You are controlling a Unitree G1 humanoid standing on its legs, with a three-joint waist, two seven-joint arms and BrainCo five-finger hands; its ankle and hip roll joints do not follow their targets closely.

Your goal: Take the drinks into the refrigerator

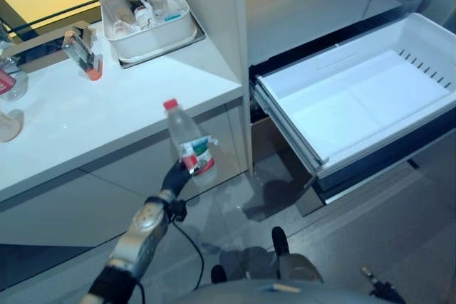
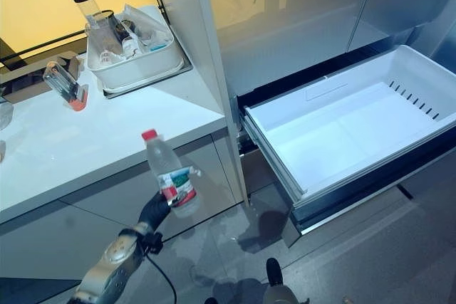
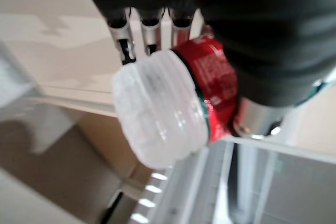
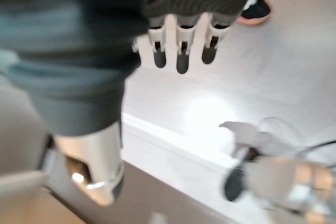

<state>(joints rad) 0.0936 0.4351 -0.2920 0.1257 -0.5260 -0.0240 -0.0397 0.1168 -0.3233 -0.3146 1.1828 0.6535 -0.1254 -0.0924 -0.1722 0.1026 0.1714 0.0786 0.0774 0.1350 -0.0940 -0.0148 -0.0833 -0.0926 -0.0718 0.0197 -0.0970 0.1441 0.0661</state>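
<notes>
Left eye view: left robot hand raised in front of the white bench, curled round the lower part of a clear water bottle with a red cap and red-green label; bottle upright, tilted slightly, rising above the hand. Well off to the hand's right, a white refrigerator drawer pulled out. Far behind the hand on the bench, a white bin of bottles and packets. Left wrist view: close on the bottle's ribbed clear base, jutting past the fingers, label against the palm, grip closed around it. Right wrist view: right robot hand above pale floor, fingers straight, holding nothing; a dark shoe beside the knuckles.
</notes>
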